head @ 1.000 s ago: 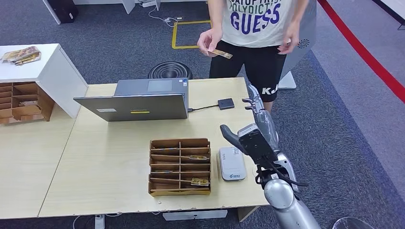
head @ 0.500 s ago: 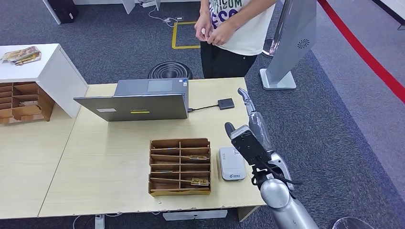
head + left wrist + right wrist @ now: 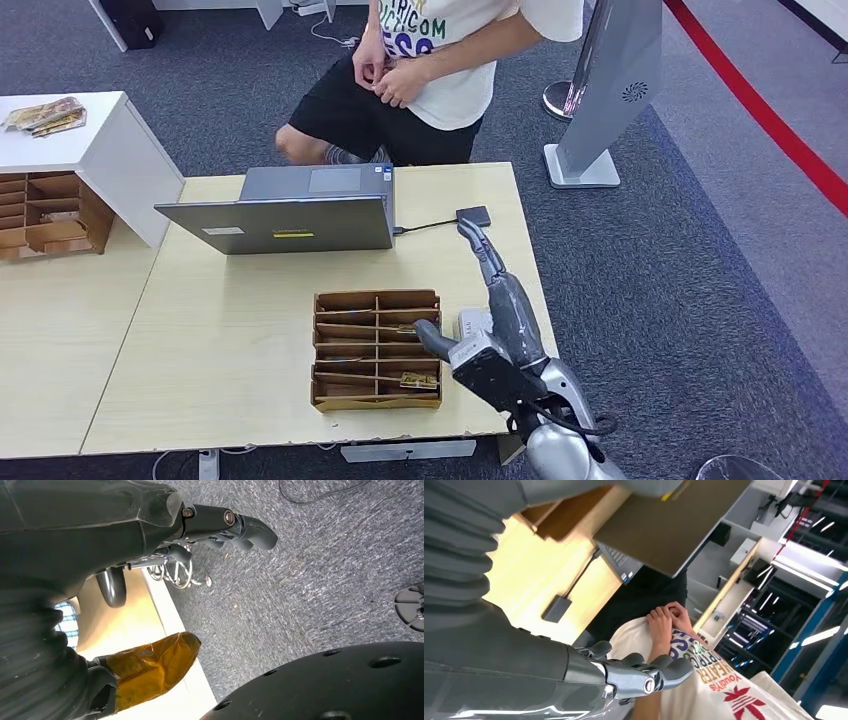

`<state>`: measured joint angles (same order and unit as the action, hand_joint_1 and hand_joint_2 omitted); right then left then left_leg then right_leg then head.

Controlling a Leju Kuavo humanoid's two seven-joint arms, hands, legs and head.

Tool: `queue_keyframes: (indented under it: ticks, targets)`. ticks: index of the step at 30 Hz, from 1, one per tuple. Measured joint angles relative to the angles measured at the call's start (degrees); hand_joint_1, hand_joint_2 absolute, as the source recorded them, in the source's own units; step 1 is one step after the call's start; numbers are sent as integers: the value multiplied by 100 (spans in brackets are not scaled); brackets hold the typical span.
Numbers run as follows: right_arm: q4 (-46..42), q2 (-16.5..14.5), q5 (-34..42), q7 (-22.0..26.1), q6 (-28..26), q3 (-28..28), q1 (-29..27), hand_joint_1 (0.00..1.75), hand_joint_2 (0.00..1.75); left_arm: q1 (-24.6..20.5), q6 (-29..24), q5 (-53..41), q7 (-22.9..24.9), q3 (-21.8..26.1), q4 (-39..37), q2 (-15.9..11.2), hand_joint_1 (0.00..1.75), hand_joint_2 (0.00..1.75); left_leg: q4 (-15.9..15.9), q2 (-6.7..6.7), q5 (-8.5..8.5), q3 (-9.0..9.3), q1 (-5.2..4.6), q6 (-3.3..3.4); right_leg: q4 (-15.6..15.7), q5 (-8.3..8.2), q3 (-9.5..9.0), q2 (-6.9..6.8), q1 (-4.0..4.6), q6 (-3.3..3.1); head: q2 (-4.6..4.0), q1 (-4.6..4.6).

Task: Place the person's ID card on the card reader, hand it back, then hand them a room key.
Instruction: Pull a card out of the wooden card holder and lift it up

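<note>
My right hand [image 3: 497,322] hangs flat over the white card reader [image 3: 467,322], hiding most of it. Its fingers stretch toward the far edge of the table and hold nothing. In the right wrist view the same hand [image 3: 624,674] shows bare, straight fingers. Left of the reader stands a brown cardboard organiser [image 3: 377,350] with key cards [image 3: 418,380] in its slots. The person [image 3: 440,50] stands behind the table with both hands [image 3: 390,75] together at the waist; I cannot make out the ID card there. My left hand [image 3: 215,522] hangs beside the table over the carpet, holding nothing.
An open laptop [image 3: 290,212] sits at the table's far side, wired to a small black hub [image 3: 473,217]. At the left stand a white cabinet [image 3: 110,150] and another cardboard rack [image 3: 45,215]. A grey kiosk stand [image 3: 610,80] rises at the back right.
My right hand has dropped and swung left, from beside the table edge to over the card reader. The person, who held a card a second ago, has shifted left and drawn both hands together.
</note>
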<state>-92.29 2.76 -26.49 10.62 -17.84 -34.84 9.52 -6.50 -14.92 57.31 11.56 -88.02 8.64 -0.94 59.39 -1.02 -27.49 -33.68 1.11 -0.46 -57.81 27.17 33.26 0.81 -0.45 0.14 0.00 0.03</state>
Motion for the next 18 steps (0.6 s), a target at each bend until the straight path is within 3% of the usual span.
queue_keyframes:
  ticks: [11, 16, 18]
  targets:
    - [7, 59, -503, -83, -379, -587, -74, 174, 175, -2, -16, 32, 13, 0, -1, 0, 0, 175, 0, 1, 0, 0, 0, 0, 0, 0, 0, 0, 0, 0, 0, 0]
    - [101, 75, -997, -241, -640, -688, -31, 138, 175, -2, -15, 37, 13, 0, -1, 0, 0, 175, 0, 1, 0, 0, 0, 0, 0, 0, 0, 0, 0, 0, 0, -1]
    - [151, 78, -1189, -304, -721, -716, -7, 138, 175, -3, -14, 37, 13, 0, -1, 0, 0, 175, 0, 1, 0, 0, 0, 0, 0, 0, 0, 0, 0, 0, 0, -1]
